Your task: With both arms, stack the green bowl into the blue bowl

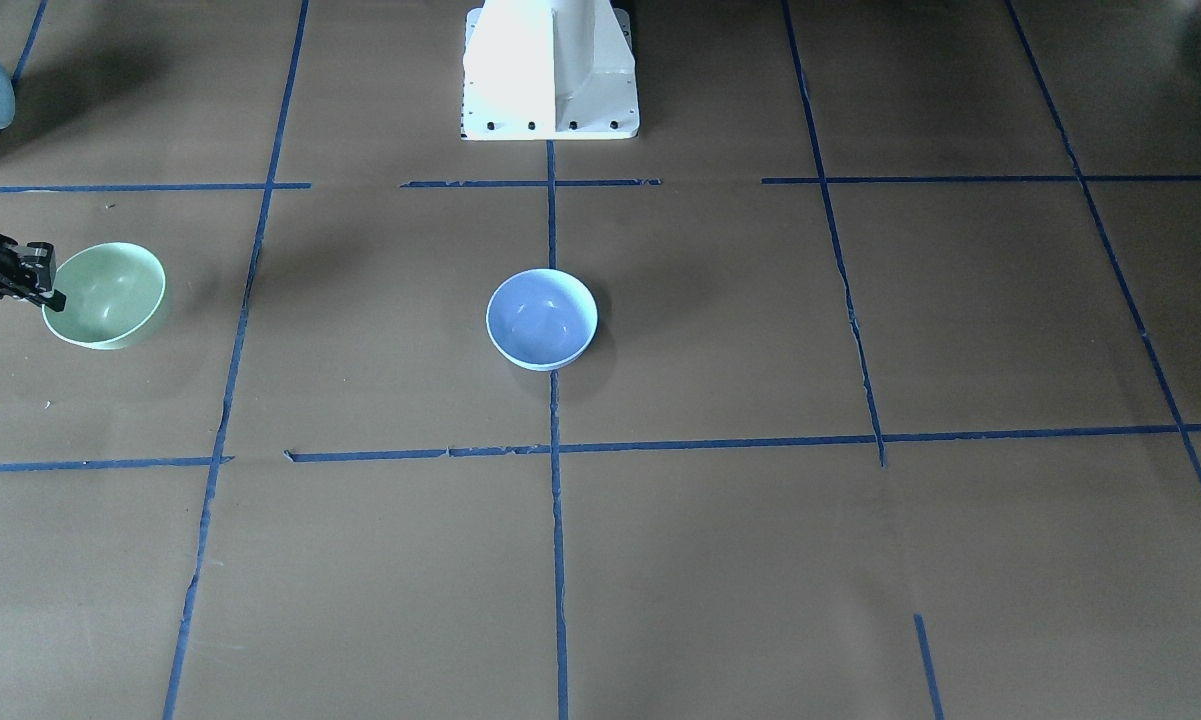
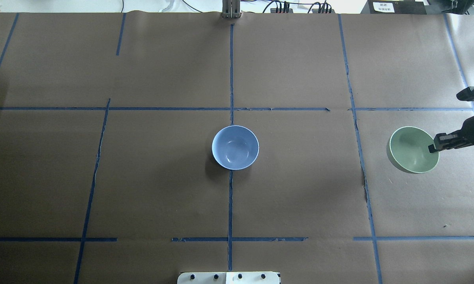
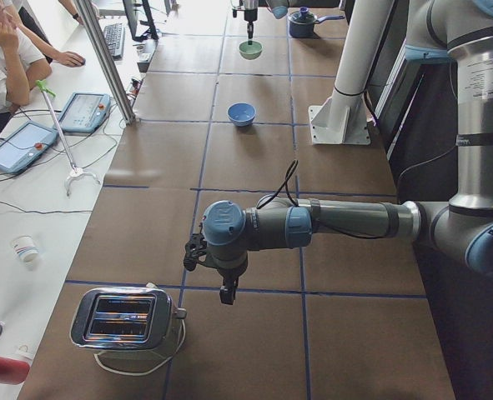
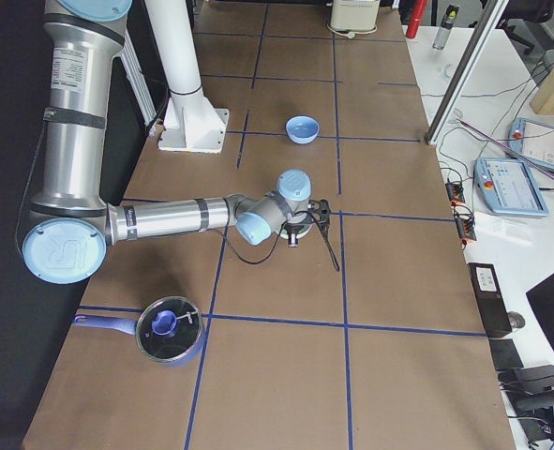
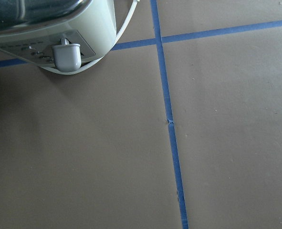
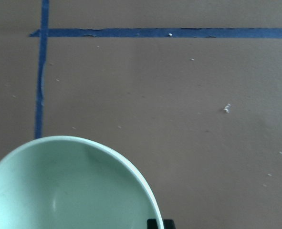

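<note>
Currently pinching the green bowl (image 2: 413,150) at its rim with the right gripper (image 2: 433,148), fingers drawn narrow onto the wall at the bowl's right edge as seen from overhead. Holding it mouth-up, far out toward the right end of the table (image 2: 142,185). Lifted off the brown paper. From the right wrist camera, showing as a pale green curve filling the lower left, with a dark fingertip (image 6: 153,223) right at the rim on the bottom edge. Blue bowl (image 2: 235,147) upright at the middle of the table, sitting on one of the blue tape lines (image 2: 230,205), just on the robot's side of a crossing, well apart from the green bowl and from both grippers. Left gripper (image 3: 228,292) hanging well above the left end of the table, pointed down, near a toaster (image 3: 125,321). Visible only from the side camera, so cannot tell how far open, but nothing held. From the left wrist camera, only the toaster's lever end, its white cord (image 5: 126,21) and taped paper. At the far right end, beyond the green bowl, a blue saucepan (image 4: 169,330) under a glass lid.
</note>
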Robot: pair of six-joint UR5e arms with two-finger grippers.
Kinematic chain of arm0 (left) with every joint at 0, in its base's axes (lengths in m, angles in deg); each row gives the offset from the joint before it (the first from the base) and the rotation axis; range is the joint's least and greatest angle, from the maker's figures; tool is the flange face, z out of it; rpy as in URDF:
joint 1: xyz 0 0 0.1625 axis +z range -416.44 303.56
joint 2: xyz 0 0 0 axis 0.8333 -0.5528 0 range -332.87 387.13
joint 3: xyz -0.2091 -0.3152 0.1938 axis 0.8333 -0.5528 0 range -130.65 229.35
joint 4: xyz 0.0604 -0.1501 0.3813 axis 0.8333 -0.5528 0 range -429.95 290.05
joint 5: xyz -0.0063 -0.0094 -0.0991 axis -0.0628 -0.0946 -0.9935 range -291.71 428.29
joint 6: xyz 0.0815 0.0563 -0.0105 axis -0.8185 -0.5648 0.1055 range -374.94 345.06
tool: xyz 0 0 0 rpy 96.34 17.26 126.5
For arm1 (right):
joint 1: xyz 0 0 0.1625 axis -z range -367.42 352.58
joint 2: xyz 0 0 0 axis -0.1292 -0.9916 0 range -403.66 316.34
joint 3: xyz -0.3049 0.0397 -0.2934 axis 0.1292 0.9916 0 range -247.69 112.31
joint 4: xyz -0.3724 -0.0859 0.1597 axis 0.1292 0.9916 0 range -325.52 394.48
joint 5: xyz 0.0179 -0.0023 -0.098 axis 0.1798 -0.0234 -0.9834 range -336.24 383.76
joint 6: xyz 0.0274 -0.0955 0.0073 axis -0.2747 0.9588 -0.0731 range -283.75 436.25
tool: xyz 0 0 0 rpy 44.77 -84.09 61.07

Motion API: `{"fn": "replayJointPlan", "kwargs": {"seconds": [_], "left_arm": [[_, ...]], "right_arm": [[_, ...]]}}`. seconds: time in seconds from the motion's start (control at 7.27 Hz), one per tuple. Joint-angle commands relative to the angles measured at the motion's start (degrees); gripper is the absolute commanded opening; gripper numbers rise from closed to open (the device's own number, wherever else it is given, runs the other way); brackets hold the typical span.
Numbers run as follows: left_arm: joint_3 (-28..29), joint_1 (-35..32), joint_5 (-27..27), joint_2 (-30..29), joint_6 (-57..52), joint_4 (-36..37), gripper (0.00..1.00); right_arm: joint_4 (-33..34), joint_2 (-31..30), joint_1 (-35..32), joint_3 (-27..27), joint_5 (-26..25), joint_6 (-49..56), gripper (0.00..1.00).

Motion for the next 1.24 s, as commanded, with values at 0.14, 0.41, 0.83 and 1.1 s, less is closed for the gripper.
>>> {"fn": "replayJointPlan", "kwargs": {"seconds": [0.14, 0.41, 0.83, 1.1], "left_arm": [[-0.11, 0.01, 0.0, -0.28, 1.58, 0.0, 1.0], [-0.03, 0.01, 0.0, -0.28, 1.68, 0.0, 1.0], [-0.11, 0.01, 0.0, -0.46, 1.77, 0.0, 1.0], [-0.82, 0.01, 0.0, -0.54, 2.64, 0.0, 1.0]], "right_arm": [[18.66, 25.39, 10.27, -4.58, -3.02, -26.44, 0.0], [28.1, 37.82, 19.51, -1.96, -13.55, -33.69, 0.0], [27.52, 43.06, 28.33, 5.08, -22.81, -39.88, 0.0], [25.6, 42.62, 29.83, 7.63, -24.31, -39.88, 0.0]]}}
